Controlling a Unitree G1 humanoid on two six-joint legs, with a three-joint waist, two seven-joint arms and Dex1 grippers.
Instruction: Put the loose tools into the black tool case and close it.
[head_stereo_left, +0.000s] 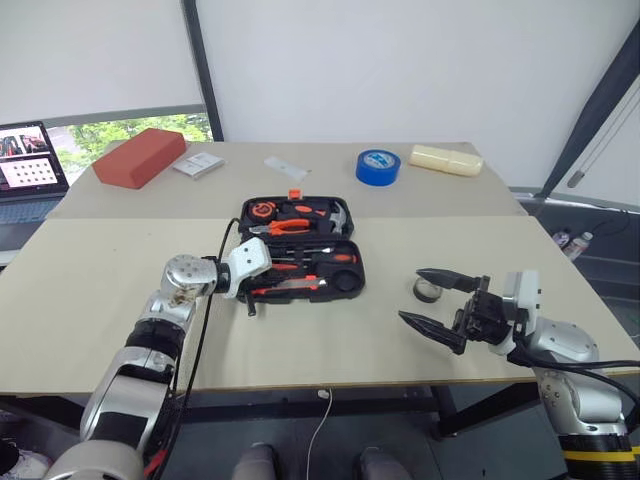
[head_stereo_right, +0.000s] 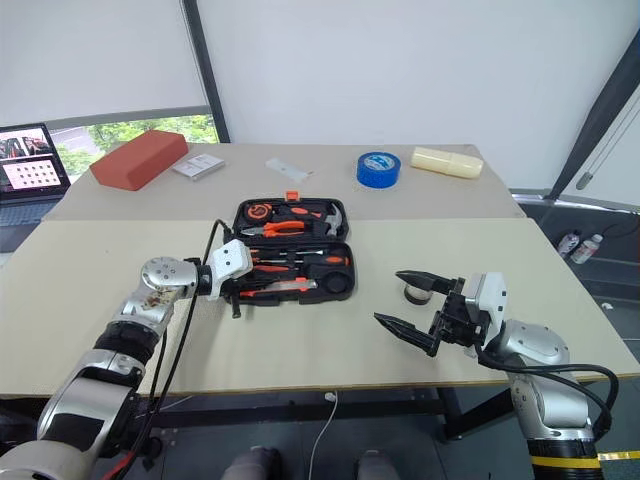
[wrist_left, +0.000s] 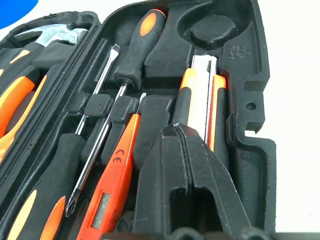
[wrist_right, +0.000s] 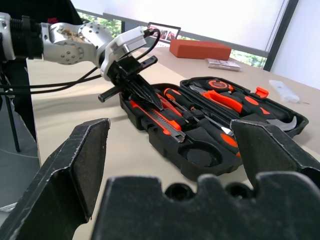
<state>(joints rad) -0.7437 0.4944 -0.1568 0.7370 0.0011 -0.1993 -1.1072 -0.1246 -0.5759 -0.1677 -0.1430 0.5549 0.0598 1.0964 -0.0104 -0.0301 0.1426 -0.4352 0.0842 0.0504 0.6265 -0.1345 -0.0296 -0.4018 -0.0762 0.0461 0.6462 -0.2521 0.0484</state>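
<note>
Still loose on the table beside the open case (head_stereo_left: 300, 250), the tape roll (head_stereo_left: 428, 290) sits just past the wide-spread right gripper (head_stereo_left: 440, 300), while the pressed-together left gripper (wrist_right: 145, 92), over the knife (wrist_left: 202, 107), could jolt seated tools.

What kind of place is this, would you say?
Probably a lab or test room: a plain board worktable holding an open black tool case, a laptop at its side, and blank white screens behind.
</note>
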